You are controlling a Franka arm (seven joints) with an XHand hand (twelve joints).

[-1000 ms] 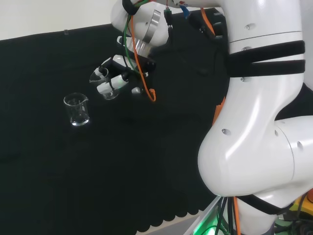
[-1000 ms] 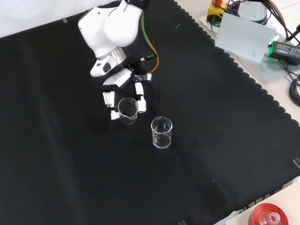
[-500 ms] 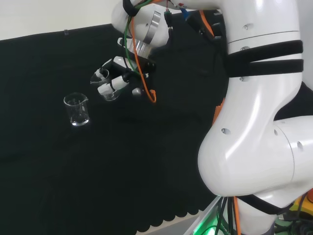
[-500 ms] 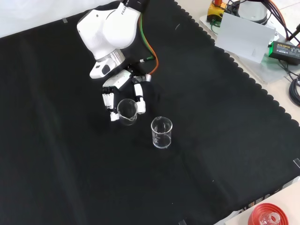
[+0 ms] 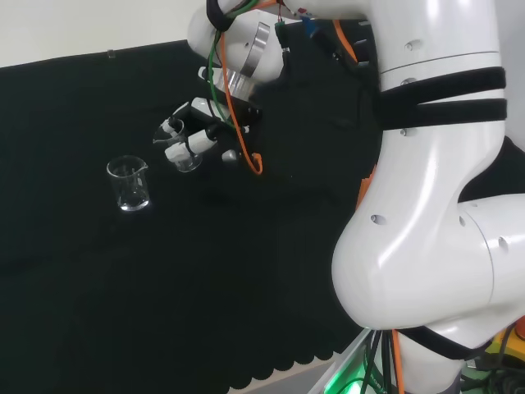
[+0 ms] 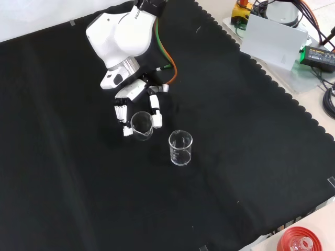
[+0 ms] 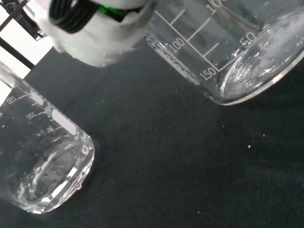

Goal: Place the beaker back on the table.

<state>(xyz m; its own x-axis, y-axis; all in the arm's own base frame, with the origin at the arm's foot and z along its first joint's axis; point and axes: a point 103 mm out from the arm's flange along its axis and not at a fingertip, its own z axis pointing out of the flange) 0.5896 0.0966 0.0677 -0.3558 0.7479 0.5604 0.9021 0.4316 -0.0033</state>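
In the front view I see the hand (image 6: 137, 99) with fingers curled around a clear glass beaker (image 6: 142, 125), just above the black cloth (image 6: 235, 130). A second beaker (image 6: 180, 148) stands nearby, apart.

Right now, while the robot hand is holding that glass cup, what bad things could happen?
The hand has its fingers curled round a clear beaker above the black cloth. If the fingers open before the beaker's base is down, it may tip or roll. A second beaker stands close by in the front view, so a sideways drift might knock it over.
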